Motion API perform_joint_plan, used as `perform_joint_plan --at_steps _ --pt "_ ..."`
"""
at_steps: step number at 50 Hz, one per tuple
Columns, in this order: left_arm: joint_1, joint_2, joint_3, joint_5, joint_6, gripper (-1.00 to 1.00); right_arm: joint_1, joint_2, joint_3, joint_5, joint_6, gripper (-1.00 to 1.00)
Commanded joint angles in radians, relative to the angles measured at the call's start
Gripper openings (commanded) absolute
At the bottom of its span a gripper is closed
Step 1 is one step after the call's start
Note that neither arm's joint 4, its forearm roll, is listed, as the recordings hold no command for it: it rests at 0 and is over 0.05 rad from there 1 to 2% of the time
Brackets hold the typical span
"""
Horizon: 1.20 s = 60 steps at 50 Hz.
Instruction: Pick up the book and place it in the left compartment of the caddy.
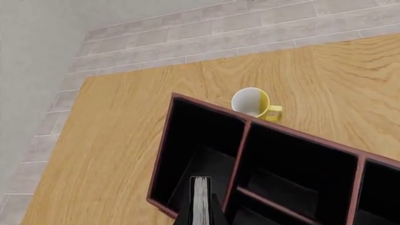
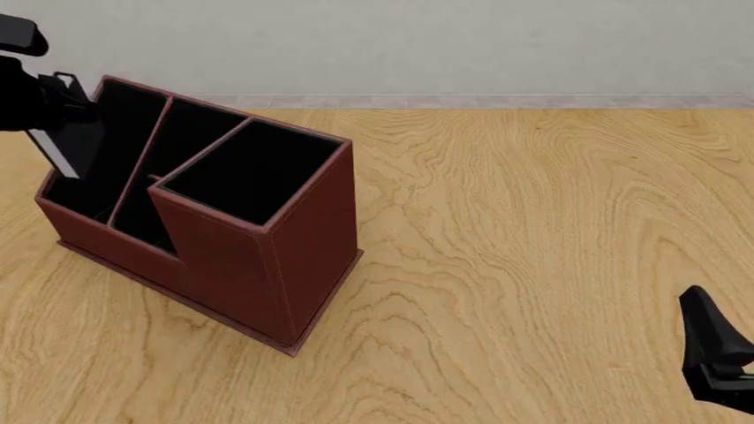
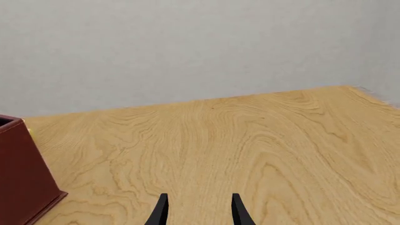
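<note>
The caddy (image 2: 253,265) is a dark reddish-brown box with black lining at the table's left. My left gripper (image 2: 56,122) is shut on the book (image 2: 73,148), a small black book with white page edges, held tilted over the left compartment (image 2: 122,124). In the left wrist view the book's page edges (image 1: 201,199) face up toward the camera. I cannot tell whether the book touches the caddy. My right gripper (image 2: 716,364) hangs low at the near right, far from the caddy. Its fingers (image 3: 161,211) stand open and empty.
A yellow and white mug (image 1: 253,103) stands on the table just behind the caddy (image 1: 244,136), hidden in the front view. A corner of the caddy (image 3: 18,178) shows in the right wrist view. The table's far edge meets a grey wall.
</note>
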Motion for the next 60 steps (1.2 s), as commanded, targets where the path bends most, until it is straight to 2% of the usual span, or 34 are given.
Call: perform_joint_plan --at_steps 1,60 --pt "0.001 0.019 -0.017 -0.026 0.013 -1.00 0.001 -0.002 0.000 0.002 0.000 1.00" --pt "0.011 0.100 0.070 -0.176 0.021 -1.00 -0.001 -0.001 0.000 0.001 -0.004 1.00"
